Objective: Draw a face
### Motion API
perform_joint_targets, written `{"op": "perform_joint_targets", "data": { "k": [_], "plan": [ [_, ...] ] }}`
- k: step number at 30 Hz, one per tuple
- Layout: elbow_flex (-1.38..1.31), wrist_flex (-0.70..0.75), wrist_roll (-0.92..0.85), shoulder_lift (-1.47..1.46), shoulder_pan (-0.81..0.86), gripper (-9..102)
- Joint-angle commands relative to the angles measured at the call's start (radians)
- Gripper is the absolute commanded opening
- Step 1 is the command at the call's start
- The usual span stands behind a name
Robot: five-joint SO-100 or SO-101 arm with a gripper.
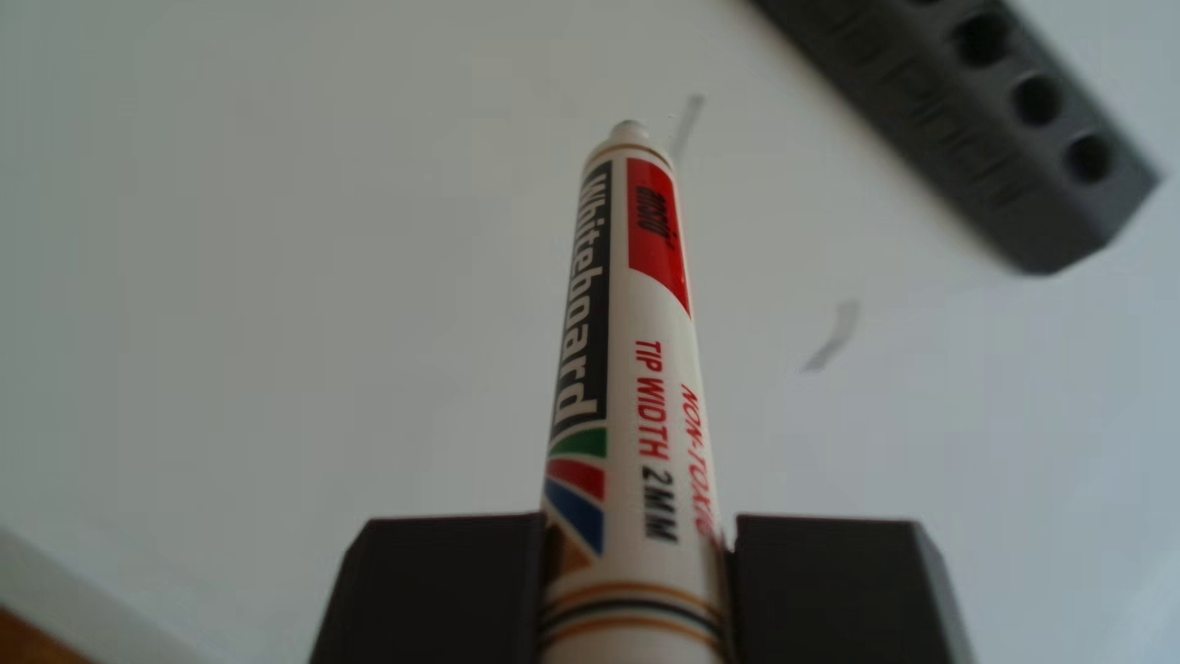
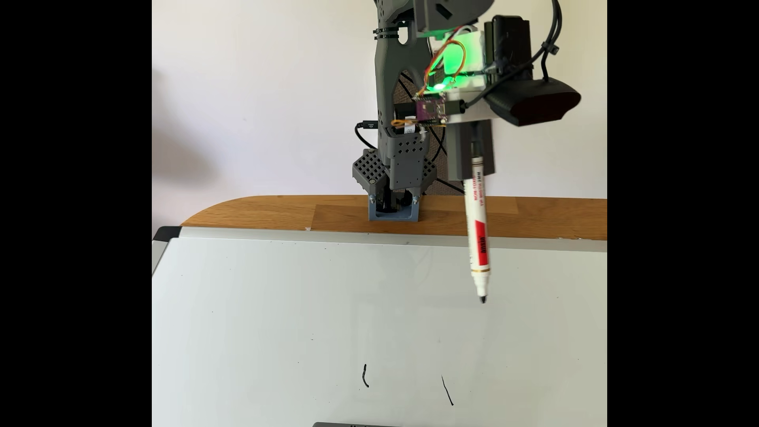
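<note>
**Claw clamped on marker, lifted off the board**

Claw [image 1: 638, 574] of mine grips a whiteboard marker [image 2: 476, 230] tight, its long axis near vertical, tip hanging apart from the whiteboard [image 2: 246, 308]. The face [image 2: 365, 375], just two short dark strokes, lies toward the bottom of the fixed view, below my tip.

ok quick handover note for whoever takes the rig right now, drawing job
Gripper: shut on the whiteboard marker, cap off, tip pointing down.
Marker tip: seems lifted off the whiteboard in the fixed view, towards the board's far right; contact cannot be ruled out.
Done: two short, thin dark strokes near the board's near edge, apart from each other.
Left: nearly all of the face; no outline, eyes or mouth can be made out.
Note: a grey block with holes lies on the board near the strokes.
</note>
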Motion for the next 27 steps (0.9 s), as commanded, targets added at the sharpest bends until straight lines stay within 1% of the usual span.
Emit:
{"op": "perform_joint_targets", "data": {
  "k": [1, 6, 11, 21, 27],
  "plan": [
    [0.138, -0.005, 0.075, 0.071, -0.095, -1],
    [0.236, -0.074, 0.121, 0.074, -0.118, -1],
    [0.242, -0.121, 0.132, 0.061, -0.124, -1],
    [0.233, -0.172, 0.126, -0.092, -0.129, -1],
    [0.230, -0.227, 0.129, -0.146, -0.129, -1]
  ]
}}
